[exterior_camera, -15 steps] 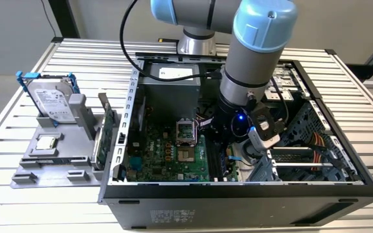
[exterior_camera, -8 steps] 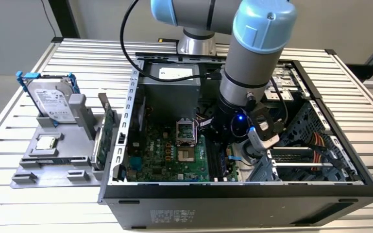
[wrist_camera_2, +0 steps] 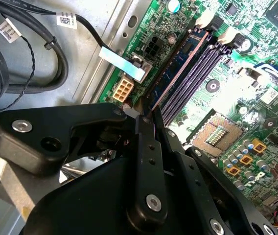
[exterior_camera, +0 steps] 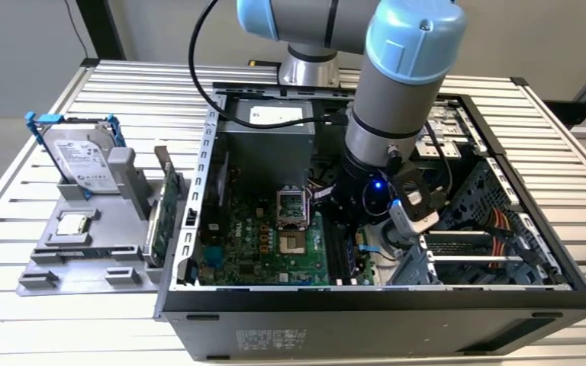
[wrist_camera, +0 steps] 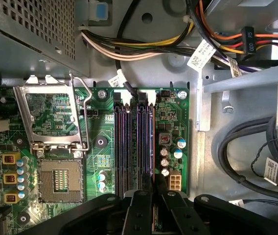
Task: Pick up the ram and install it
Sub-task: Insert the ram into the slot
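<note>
The ram point(wrist_camera_2: 178, 63) is a thin blue stick with dark chips. It stands on edge in the outermost of the motherboard's dark slots point(wrist_camera_2: 200, 68), the one nearest the white power connector. My gripper point(wrist_camera_2: 146, 116) is shut on the ram's top edge around its middle. In the first wrist view the ram point(wrist_camera: 152, 147) shows edge-on in the slot beside the capacitors, with the gripper point(wrist_camera: 153, 196) over it. In the exterior view the gripper point(exterior_camera: 357, 232) reaches down into the open computer case, over the motherboard point(exterior_camera: 262, 252).
The CPU socket point(wrist_camera: 56, 142) lies beside the slots. Cable bundles point(wrist_camera: 256, 147) and the case's metal wall point(wrist_camera: 197, 122) flank the ram's side. Outside the case, on the exterior view's left, a grey stand holds a silver hard drive point(exterior_camera: 79, 156) and a green card point(exterior_camera: 165, 202).
</note>
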